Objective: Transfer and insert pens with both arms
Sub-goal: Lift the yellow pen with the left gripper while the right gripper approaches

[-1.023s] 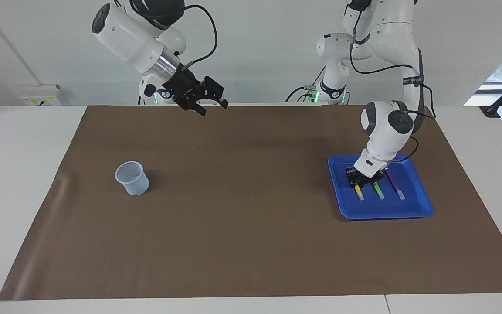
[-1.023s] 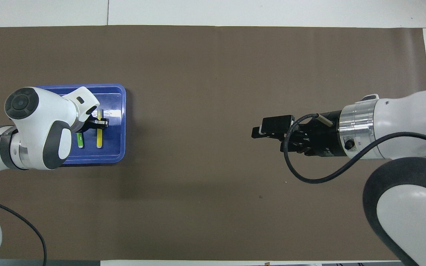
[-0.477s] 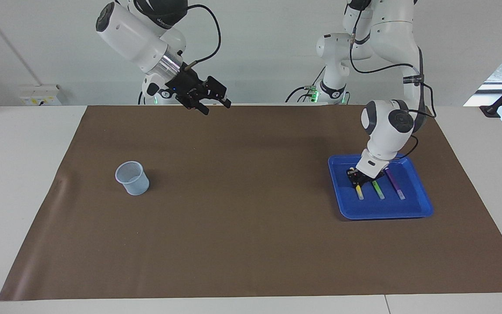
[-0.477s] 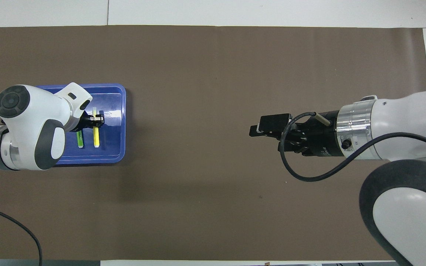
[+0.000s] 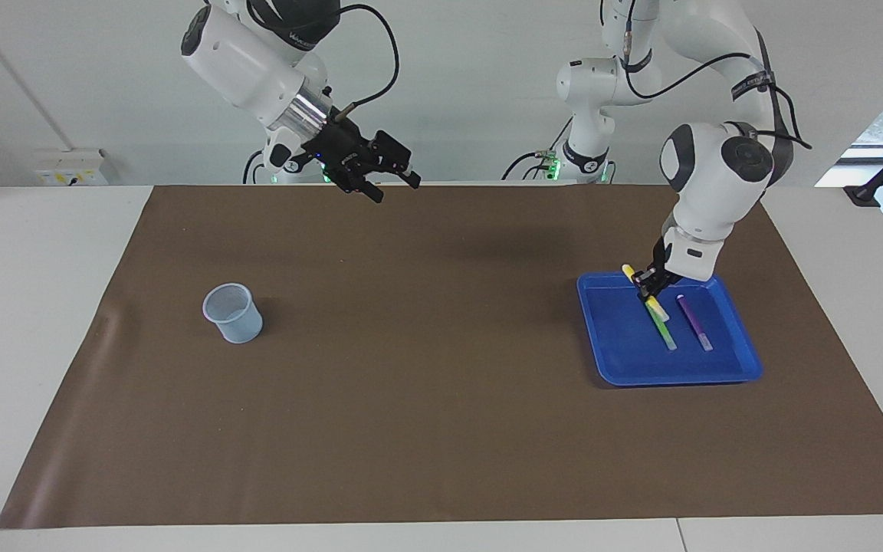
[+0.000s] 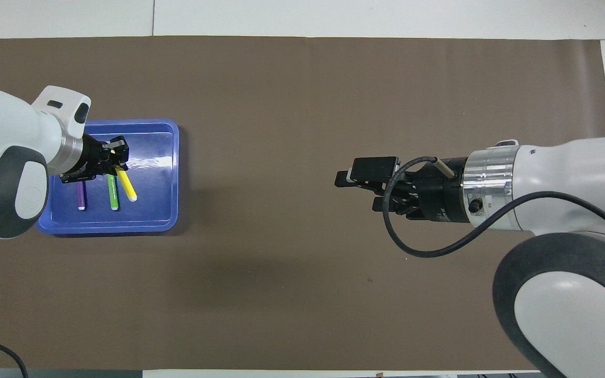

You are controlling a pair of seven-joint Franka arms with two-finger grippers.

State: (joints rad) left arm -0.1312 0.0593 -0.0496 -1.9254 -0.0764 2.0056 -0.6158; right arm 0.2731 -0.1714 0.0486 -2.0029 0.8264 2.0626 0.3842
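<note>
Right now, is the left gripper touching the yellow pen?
Touching. The facing view shows the left gripper closed on the yellow pen, holding it tilted above the tray.

Yellow pen [image 5: 647, 296] now aloft in left tool [image 5: 647, 280], off tray [image 5: 671, 372].

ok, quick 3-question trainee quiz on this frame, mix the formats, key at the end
1. True or false: the left gripper holds the yellow pen tilted above the blue tray.
2. Which pens lie in the tray? A) green pen and purple pen B) purple only C) none
3. Fill in: the right gripper hangs over the brown mat and holds ____.

Key: 1 true; 2 A; 3 nothing
</note>
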